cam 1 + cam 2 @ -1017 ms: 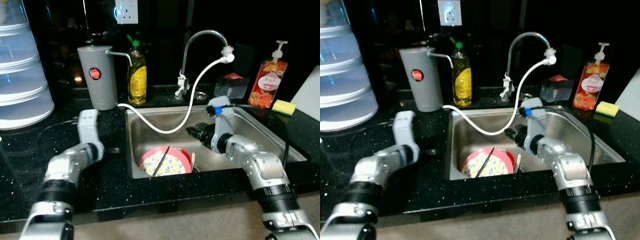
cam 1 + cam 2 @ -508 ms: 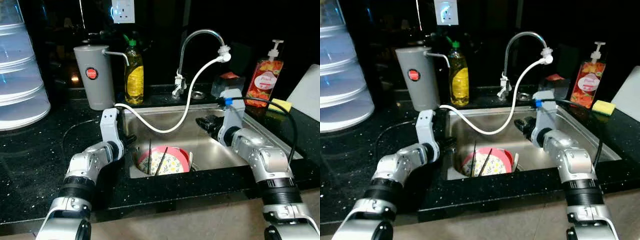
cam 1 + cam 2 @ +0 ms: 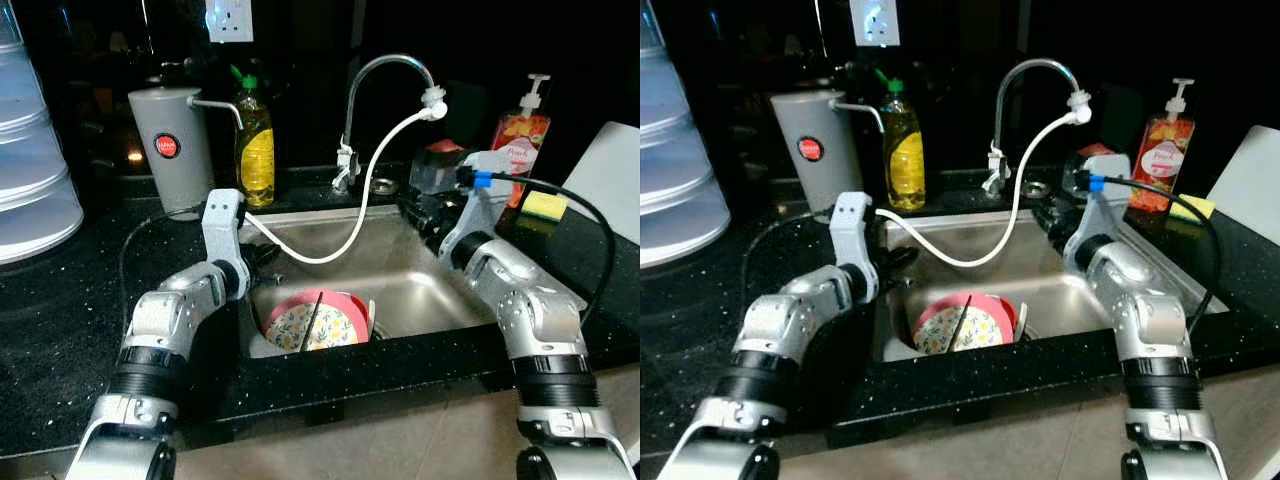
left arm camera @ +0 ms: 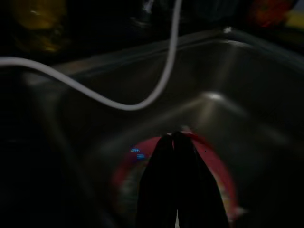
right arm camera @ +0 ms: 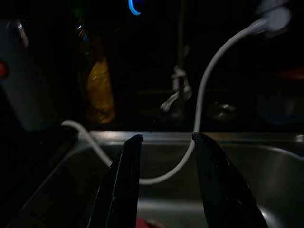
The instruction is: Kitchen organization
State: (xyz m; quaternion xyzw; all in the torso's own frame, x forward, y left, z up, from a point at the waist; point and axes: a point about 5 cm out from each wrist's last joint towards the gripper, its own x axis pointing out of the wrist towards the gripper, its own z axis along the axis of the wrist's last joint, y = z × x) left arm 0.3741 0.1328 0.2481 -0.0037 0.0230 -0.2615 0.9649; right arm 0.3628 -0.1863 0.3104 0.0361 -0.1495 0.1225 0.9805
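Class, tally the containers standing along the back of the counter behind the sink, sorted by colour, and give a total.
Grey: 1, the water dispenser
Yellow: 1, the dish soap bottle
Red-orange: 1, the pump soap bottle
Clear: 1, the plastic box
Total: 4

The sink (image 3: 420, 285) is brushed steel with a dull sheen, its walls smooth and softly reflective. The tap (image 3: 385, 70) is polished metal, bright where the light catches it. A smooth white hose (image 3: 350, 225) of plastic or rubber droops across the basin. The surface (image 3: 60, 330) is glossy black stone with fine pale speckles. The plate (image 3: 315, 320) in the sink is glazed, pink-rimmed with a flowered face. The grey jug (image 3: 170, 150) looks matt; the yellow bottle (image 3: 254, 150) and red soap bottle (image 3: 518, 140) are clear shiny plastic. Both arms are satin silver metal, and the right claw (image 5: 164, 156) fingers are matt black.
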